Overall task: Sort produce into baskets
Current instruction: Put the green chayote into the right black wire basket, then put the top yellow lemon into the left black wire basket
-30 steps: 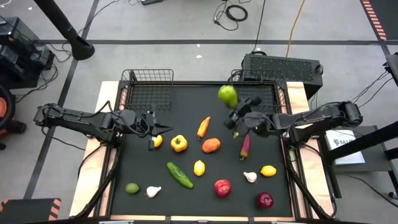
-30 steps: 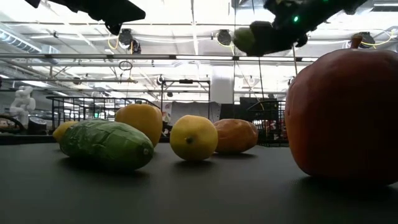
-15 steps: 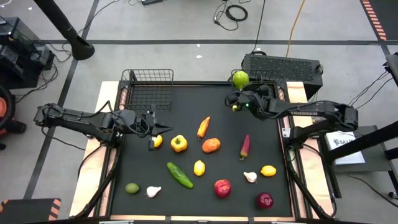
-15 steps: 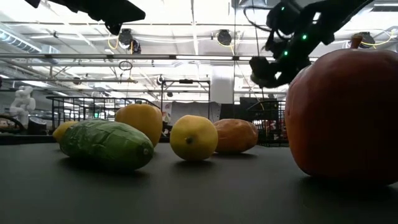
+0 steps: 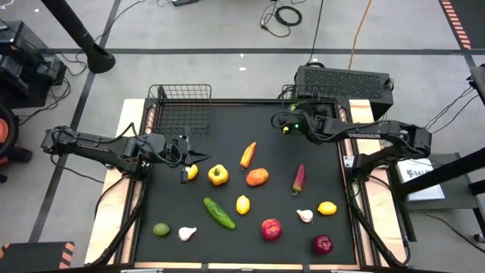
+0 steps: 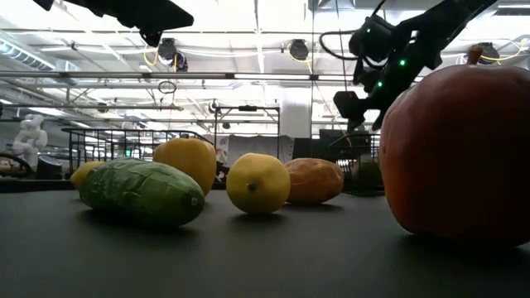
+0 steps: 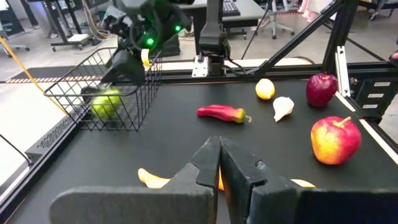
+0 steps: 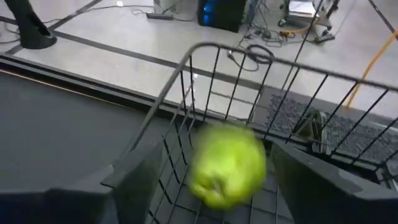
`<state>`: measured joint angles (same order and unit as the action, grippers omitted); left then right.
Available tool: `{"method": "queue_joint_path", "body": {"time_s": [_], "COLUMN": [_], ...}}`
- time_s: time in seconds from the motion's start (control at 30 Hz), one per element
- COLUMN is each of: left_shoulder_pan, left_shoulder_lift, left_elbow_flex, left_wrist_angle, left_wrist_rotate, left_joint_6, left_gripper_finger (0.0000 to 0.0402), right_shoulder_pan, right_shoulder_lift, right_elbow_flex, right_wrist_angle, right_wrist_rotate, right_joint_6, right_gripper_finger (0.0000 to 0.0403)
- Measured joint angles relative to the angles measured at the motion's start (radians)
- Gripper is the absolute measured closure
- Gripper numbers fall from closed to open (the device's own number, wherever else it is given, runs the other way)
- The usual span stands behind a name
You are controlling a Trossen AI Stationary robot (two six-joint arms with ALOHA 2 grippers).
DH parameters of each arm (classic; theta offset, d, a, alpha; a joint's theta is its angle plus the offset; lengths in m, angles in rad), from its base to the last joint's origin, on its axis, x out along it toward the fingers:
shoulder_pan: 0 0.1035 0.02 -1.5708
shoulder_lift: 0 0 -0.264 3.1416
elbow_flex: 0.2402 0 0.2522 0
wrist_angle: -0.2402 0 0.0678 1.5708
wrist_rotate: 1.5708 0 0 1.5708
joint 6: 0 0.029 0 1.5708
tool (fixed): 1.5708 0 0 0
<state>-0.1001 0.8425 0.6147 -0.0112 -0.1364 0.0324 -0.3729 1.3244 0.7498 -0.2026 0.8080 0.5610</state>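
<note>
Top-down and wrist views of a black table (image 5: 189, 243) strewn with toy produce. Right gripper (image 5: 290, 120) above the right wire basket (image 7: 106, 93) at the far right corner, fingers (image 8: 140, 180) spread apart and empty; green apple (image 8: 227, 165) blurred between them and inside the basket. Left gripper (image 7: 219, 163) near the table's left edge, fingers pressed together on nothing, just beside a small yellow fruit (image 5: 192, 172). Left wire basket (image 5: 180, 108) at the far left corner. Spread over the mat: yellow pepper (image 5: 218, 175), carrot (image 5: 248, 155), orange fruit (image 5: 258, 177), red chili (image 5: 298, 179), cucumber (image 5: 219, 213), lemon (image 5: 242, 205), second lemon (image 5: 326, 208), two garlic bulbs (image 5: 186, 233), lime (image 5: 161, 229), one red apple, one red onion. Black perforated box (image 5: 342, 80) behind the right basket. White label (image 5: 424, 173) beside the right arm, writing too small to read.
</note>
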Motion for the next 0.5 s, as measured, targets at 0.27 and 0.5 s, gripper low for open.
{"method": "queue_joint_path", "body": {"time_s": [0.27, 0.5], "left_shoulder_pan": [0.0, 0.0], "left_shoulder_lift": [0.0, 0.0], "left_elbow_flex": [0.0, 0.0], "left_wrist_angle": [-0.022, -0.036], "left_wrist_rotate": [-0.003, -0.028], "left_joint_6": [-0.035, -0.054], "left_gripper_finger": [0.0384, 0.0384], "right_shoulder_pan": [0.125, 0.362], "right_shoulder_lift": [-0.2, -0.355], "right_elbow_flex": [0.029, 0.031], "right_wrist_angle": [-0.013, -0.038], "right_wrist_rotate": [-0.031, -0.209], "right_joint_6": [-0.109, -0.13], "right_gripper_finger": [0.0063, 0.0062]}}
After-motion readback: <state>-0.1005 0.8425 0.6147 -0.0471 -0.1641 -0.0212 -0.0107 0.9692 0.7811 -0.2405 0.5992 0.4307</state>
